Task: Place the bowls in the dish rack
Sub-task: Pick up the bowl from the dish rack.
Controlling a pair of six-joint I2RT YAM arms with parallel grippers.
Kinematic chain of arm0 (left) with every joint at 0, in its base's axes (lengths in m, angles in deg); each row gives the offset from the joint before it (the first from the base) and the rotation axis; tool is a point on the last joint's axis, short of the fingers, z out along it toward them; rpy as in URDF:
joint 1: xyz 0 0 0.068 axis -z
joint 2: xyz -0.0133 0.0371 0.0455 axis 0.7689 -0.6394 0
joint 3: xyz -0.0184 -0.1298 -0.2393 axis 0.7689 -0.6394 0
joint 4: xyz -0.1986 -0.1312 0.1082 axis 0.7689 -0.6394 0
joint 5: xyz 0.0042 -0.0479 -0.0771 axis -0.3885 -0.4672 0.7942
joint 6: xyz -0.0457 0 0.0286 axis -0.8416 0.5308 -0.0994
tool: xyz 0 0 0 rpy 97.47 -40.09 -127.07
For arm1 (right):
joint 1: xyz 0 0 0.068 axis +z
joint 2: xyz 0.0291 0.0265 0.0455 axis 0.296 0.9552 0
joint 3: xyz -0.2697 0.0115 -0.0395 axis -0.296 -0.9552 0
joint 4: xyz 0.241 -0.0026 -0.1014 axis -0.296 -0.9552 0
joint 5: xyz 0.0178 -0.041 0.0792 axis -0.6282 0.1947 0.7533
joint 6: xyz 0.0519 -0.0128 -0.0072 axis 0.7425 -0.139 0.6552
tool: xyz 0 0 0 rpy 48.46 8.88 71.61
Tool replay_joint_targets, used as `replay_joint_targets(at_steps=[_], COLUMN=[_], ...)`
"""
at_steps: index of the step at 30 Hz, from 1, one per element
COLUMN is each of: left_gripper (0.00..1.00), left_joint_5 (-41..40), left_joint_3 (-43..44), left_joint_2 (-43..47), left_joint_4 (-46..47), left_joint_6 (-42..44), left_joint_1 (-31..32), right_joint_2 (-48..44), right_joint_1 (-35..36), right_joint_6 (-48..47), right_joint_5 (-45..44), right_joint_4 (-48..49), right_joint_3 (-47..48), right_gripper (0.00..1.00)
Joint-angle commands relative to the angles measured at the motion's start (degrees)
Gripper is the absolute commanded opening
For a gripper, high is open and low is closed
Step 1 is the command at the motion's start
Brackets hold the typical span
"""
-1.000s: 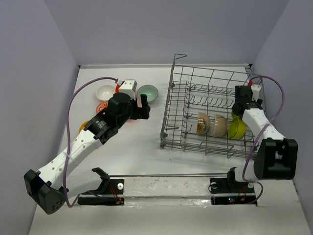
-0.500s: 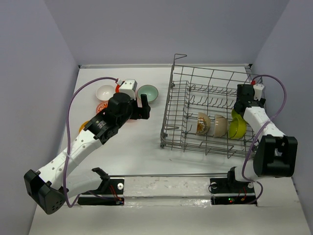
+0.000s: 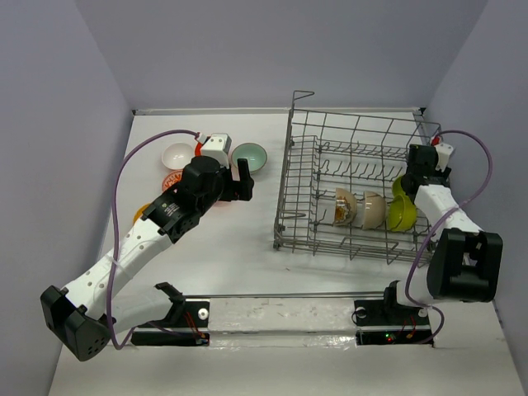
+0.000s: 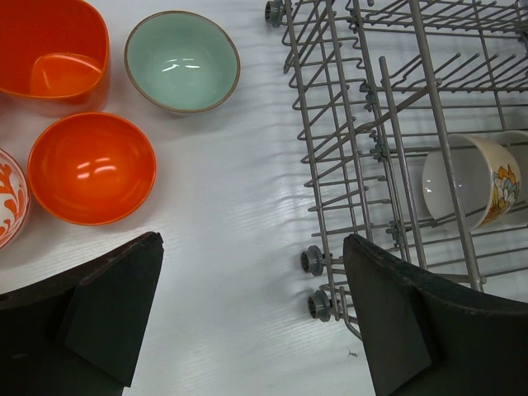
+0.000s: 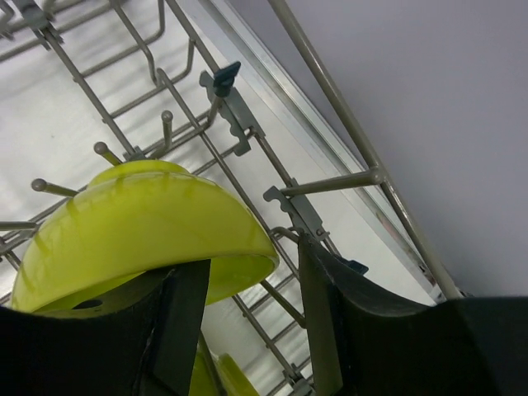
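The dish rack (image 3: 355, 177) stands at the right and holds a patterned white bowl (image 3: 341, 206), a beige bowl (image 3: 371, 211) and a lime green bowl (image 3: 403, 213), all on edge. My right gripper (image 3: 419, 172) is inside the rack's right end. In the right wrist view its jaws (image 5: 247, 322) stand apart. The lime bowl (image 5: 140, 223) lies against the left finger (image 5: 177, 330), and its rim pokes into the gap, clear of the right finger (image 5: 346, 330). My left gripper (image 4: 252, 318) hangs open over bare table beside the rack (image 4: 371, 124). A teal bowl (image 4: 182, 62) and an orange bowl (image 4: 91, 167) lie ahead of it.
At the far left of the table sit a white bowl (image 3: 178, 154), a red-patterned bowl (image 3: 172, 180) and an orange-red squarish dish (image 4: 54, 45). The rack's wheels (image 4: 318, 304) are close to my left gripper's right finger. Grey walls enclose the table on three sides.
My right gripper has shifted to the far right inside the rack and its jaws have narrowed a little. The lime bowl sits slightly further right. The left arm has not moved.
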Motion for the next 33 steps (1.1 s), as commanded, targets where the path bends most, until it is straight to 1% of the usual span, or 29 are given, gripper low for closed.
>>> replay_joint_targets(at_steps=[1, 5, 7, 14, 16, 18, 20, 22, 24, 26, 28, 30, 32, 33], left_gripper=[0.99, 0.99, 0.99, 0.99, 0.99, 0.99, 0.99, 0.99, 0.99, 0.99, 0.99, 0.99, 0.99, 0.99], left_joint_5=[0.4, 0.22, 0.13, -0.13, -0.31, -0.22, -0.22, -0.22, -0.22, -0.22, -0.13, -0.13, -0.13, -0.04], left_joint_3=[-0.21, -0.29, -0.38, -0.64, -0.73, -0.73, -0.73, -0.73, -0.65, -0.73, -0.73, -0.65, -0.65, -0.65], left_joint_2=[1.52, 1.61, 1.69, 1.87, 1.87, 1.96, 1.96, 1.96, 2.05, 2.05, 1.87, 1.96, 1.96, 1.96], left_joint_4=[1.78, 1.78, 1.78, 1.78, 1.78, 1.78, 1.78, 1.78, 1.78, 1.78, 1.78, 1.78, 1.78, 1.78], left_joint_6=[0.81, 0.9, 0.9, 0.9, 0.9, 0.9, 0.9, 0.99, 0.9, 0.9, 0.9, 0.9, 0.9, 0.9], left_joint_1=[0.02, -0.07, -0.07, -0.07, -0.07, -0.07, -0.07, -0.07, -0.07, 0.02, -0.07, -0.07, -0.16, -0.07], right_joint_2=[-3.16, -2.81, -2.73, -2.72, -3.08, -3.16, -3.34, -3.86, -4.48, -5.8, -6.85, -8.52, -9.66, -10.62], right_joint_1=[-0.36, -0.36, -0.36, -1.42, -2.02, -2.03, -2.03, -2.03, -2.03, -2.03, -2.03, -2.03, -2.03, -2.03], right_joint_6=[-0.02, -1.16, -1.69, -3.1, -3.71, -3.89, -3.63, -3.36, -3.27, -3.01, -2.92, -2.92, -2.75, -2.57], right_joint_5=[1.27, 1.89, 2.85, 4.97, 5.49, 5.76, 6.37, 6.73, 6.99, 7.52, 8.04, 8.49, 9.1, 9.36], right_joint_4=[11.66, 15.18, 18.68, 24.41, 25.47, 25.57, 25.57, 25.65, 25.65, 25.65, 25.56, 25.22, 24.52, 24.16], right_joint_3=[-2.2, -3.52, -4.32, -6.52, -6.78, -6.61, -6.52, -6.78, -6.96, -7.13, -7.13, -6.87, -6.61, -6.52], right_gripper=[0.51, 0.5, 0.47, 0.46, 0.41, 0.4, 0.35, 0.34, 0.3, 0.29, 0.25, 0.23, 0.18, 0.18])
